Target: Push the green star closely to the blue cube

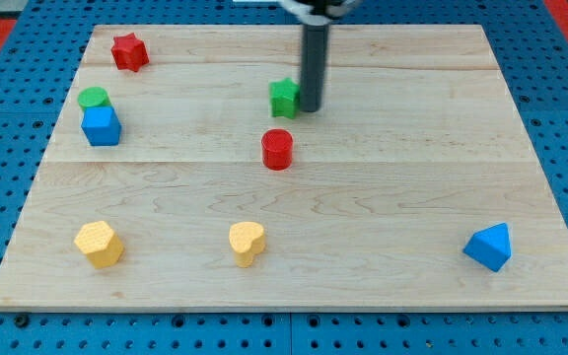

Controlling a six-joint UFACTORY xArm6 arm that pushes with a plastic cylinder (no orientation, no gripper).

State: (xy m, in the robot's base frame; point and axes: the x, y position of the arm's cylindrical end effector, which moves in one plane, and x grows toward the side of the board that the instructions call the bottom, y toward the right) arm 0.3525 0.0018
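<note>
Rod upright, jawless; my tip (310,108) touches the green star's (284,98) right side, blue cube (101,126) far left.

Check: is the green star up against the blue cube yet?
No. The green star sits mid-board beside my tip, far from the blue cube.

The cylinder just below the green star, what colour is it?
Red: the cylinder shows clearly in the camera view.

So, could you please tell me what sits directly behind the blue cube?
A green cylinder sits just behind the blue cube, toward the view's top, seemingly touching it. The cube covers the cylinder's lower part, so only its top shows.
</note>
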